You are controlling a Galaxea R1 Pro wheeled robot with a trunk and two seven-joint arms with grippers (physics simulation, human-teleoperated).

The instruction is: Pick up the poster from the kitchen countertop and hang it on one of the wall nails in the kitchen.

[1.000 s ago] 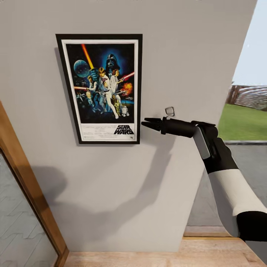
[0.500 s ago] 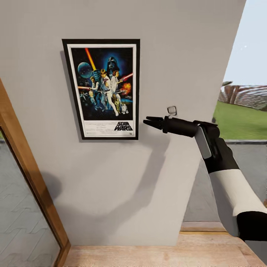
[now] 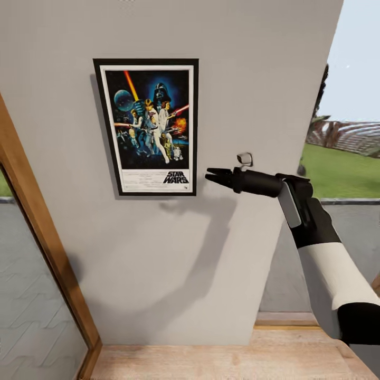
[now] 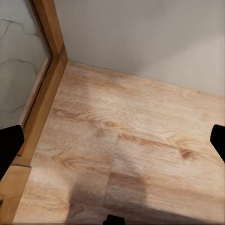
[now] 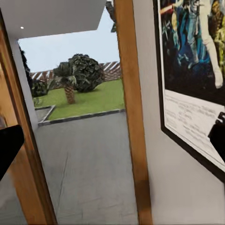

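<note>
Right gripper [image 3: 211,175] empty, fingers wide open, just beside the lower right corner of the poster [image 3: 150,126], not touching. Poster flat and upright on the pale wall [image 3: 253,79]: hanging seemingly done, only withdrawal left. Nail hidden. Left wrist view: wooden floor [image 4: 131,140] and wide-set fingertips. Right wrist view: garden beyond a wooden frame [image 5: 131,117].

Wall ahead: I see the poster [image 3: 149,126] flat on the pale wall [image 3: 253,79], blocking any push forward.
Beside poster: my right gripper [image 3: 215,176] hangs just off its lower right corner, bare wall around it.
My left: wooden door frame [image 3: 39,227] closes that side.
My right: open past the wall's edge.
Below: bare wooden floor [image 4: 126,150].
</note>
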